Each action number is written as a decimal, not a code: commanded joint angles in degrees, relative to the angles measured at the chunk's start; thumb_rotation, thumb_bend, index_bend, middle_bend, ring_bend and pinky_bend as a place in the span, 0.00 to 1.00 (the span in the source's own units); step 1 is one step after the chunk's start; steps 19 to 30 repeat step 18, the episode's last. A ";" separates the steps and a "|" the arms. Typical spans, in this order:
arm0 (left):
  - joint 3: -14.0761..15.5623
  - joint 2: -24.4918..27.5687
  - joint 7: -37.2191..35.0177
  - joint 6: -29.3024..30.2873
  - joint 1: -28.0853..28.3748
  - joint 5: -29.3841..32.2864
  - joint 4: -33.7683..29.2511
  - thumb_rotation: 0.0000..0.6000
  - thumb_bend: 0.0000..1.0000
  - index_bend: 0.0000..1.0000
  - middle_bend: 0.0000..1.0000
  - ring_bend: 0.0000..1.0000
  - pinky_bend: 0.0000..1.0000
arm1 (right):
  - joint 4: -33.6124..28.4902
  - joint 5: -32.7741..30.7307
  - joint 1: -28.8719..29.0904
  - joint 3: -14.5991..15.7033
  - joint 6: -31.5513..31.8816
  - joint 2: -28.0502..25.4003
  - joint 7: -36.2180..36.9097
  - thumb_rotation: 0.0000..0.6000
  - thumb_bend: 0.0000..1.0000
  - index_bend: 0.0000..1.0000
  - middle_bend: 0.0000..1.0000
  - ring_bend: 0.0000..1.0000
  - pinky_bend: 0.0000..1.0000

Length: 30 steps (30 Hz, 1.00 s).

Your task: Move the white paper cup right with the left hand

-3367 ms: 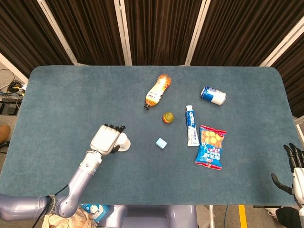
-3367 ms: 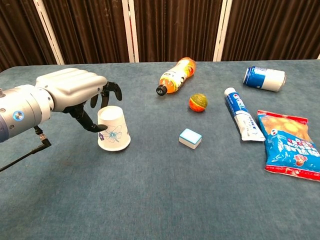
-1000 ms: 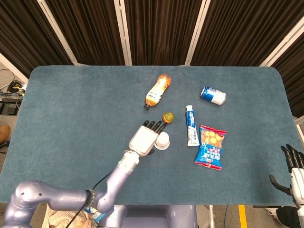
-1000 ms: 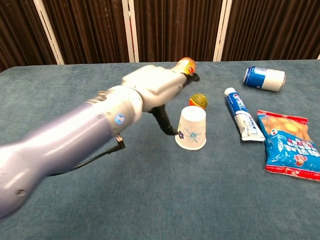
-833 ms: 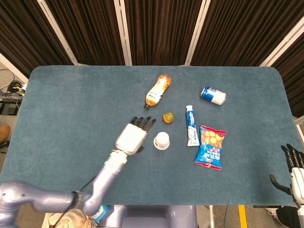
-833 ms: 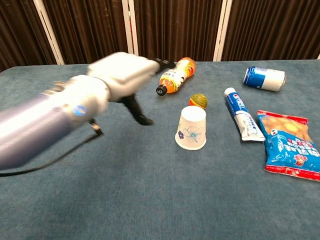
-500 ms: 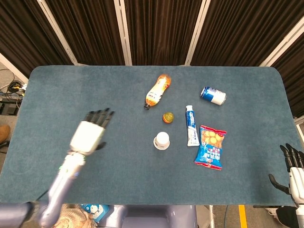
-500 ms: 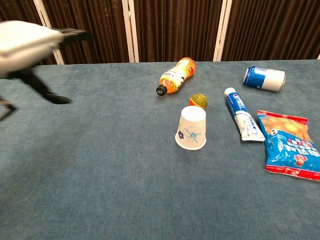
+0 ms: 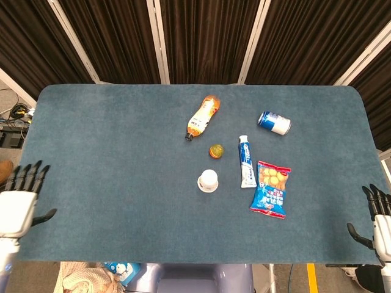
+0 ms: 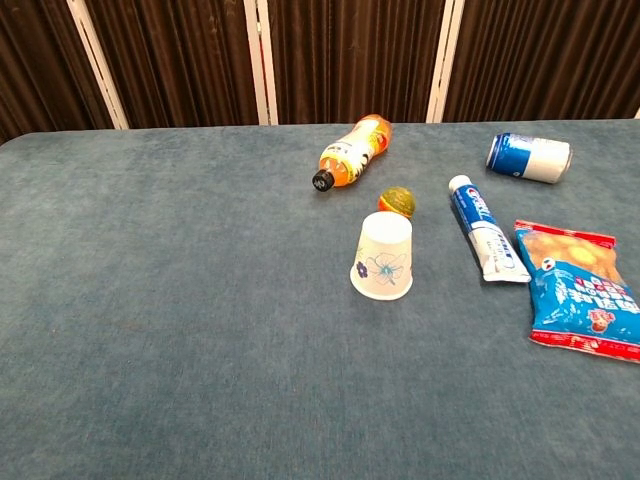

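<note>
The white paper cup [image 9: 208,180] [image 10: 383,257] stands upside down on the blue table, a flower print on its side, just in front of a small orange ball [image 9: 215,151] [image 10: 396,202]. Nothing touches it. My left hand [image 9: 18,201] hangs off the table's left front corner, far from the cup, fingers spread and empty. My right hand [image 9: 380,227] sits off the right front corner, fingers apart, holding nothing. Neither hand shows in the chest view.
An orange drink bottle [image 9: 203,115] lies behind the cup. A toothpaste tube [image 9: 246,161], a blue snack bag [image 9: 270,189] and a blue-white can [image 9: 274,122] lie to the cup's right. A small blue block seen earlier is out of sight.
My left hand carried the cup right to beside the ball, let go of it, then swung back left and off the table edge. The cup stayed put.
</note>
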<state>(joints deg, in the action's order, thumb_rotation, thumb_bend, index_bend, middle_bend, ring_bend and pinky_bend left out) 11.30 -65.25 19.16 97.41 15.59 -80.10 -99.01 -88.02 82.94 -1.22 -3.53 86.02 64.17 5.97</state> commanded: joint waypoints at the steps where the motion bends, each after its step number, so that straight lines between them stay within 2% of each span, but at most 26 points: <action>1: 0.05 -0.24 -3.65 1.67 -2.80 -1.55 3.51 1.00 0.07 0.00 0.00 0.00 0.00 | 0.06 0.02 -0.02 0.00 0.04 0.00 0.04 1.00 0.31 0.00 0.00 0.00 0.04; 5: -0.86 -1.40 -6.05 0.16 -4.80 -0.08 7.13 1.00 0.05 0.00 0.00 0.00 0.00 | 0.33 0.45 0.00 0.10 0.20 -0.03 0.13 1.00 0.31 0.00 0.00 0.00 0.04; 10: -3.12 -1.42 -8.67 -2.12 -5.54 2.17 6.91 1.00 0.05 0.00 0.00 0.00 0.00 | 0.53 1.39 -0.07 0.32 0.81 0.00 0.10 1.00 0.31 0.00 0.00 0.00 0.04; 14: -4.30 -1.81 -7.88 -3.56 -5.65 2.23 7.43 1.00 0.05 0.00 0.00 0.00 0.00 | 0.73 1.50 -0.09 0.37 0.90 0.19 -0.02 1.00 0.31 0.00 0.00 0.00 0.03; 30: -4.94 -2.24 -6.97 -4.53 -5.87 1.45 7.45 1.00 0.05 0.00 0.00 0.00 0.00 | 0.92 1.22 0.00 0.16 0.79 0.21 0.09 1.00 0.31 0.00 0.00 0.00 0.04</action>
